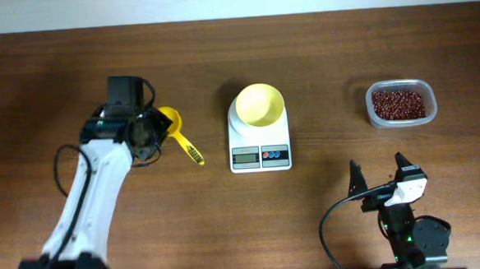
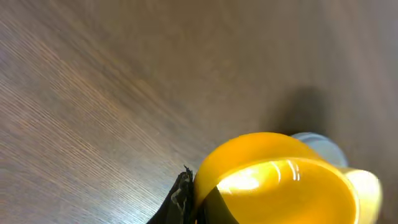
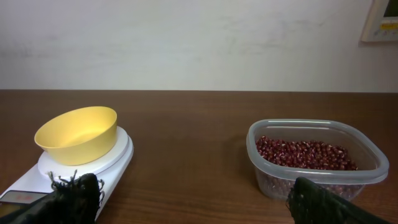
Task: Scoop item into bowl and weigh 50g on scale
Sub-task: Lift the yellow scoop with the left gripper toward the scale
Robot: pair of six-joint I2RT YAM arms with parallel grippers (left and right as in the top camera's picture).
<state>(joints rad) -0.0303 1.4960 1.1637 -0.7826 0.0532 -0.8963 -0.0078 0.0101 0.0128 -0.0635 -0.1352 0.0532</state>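
The yellow bowl stands empty on the white scale at mid-table; both also show in the right wrist view, bowl on scale. The red-brown beans fill a clear tub at the right, also in the right wrist view. My left gripper is shut on the cup wall of a small yellow scoop, which shows at the lower right of the left wrist view. One finger is outside the cup and one inside. My right gripper is open and empty near the front edge, facing scale and tub.
The clear tub stands right of the scale, with bare wood between them. The scoop's handle points toward the scale's front left corner. A pale wall rises behind the table's far edge.
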